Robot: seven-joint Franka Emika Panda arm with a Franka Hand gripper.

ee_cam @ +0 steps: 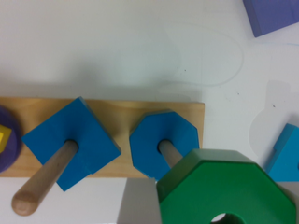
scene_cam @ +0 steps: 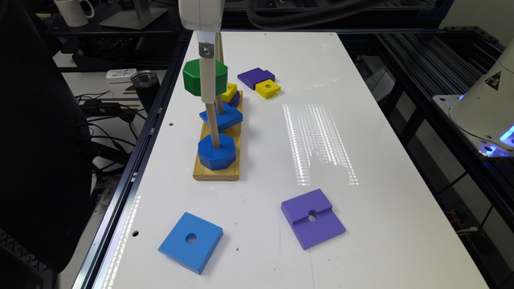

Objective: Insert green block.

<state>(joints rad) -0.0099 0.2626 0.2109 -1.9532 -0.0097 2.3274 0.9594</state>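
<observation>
Wrist view shows the green block (ee_cam: pixel 224 186) carried above the blue octagon's peg (ee_cam: pixel 169 153); gripper (scene_cam: pixel 207 86) seems clamped on it. Next, align hole, then lower.

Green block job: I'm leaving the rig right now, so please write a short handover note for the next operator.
Tool: up above the peg board, carrying the green block; finger state not visible.
Green block: in the air, above the pegs, not yet on any peg.
Blue octagonal block already sits on the nearest peg; a blue square block sits on the next peg.
Done: pickup and lift.
Left: line the hole up over a peg, likely the octagon's, lower, release.
</observation>
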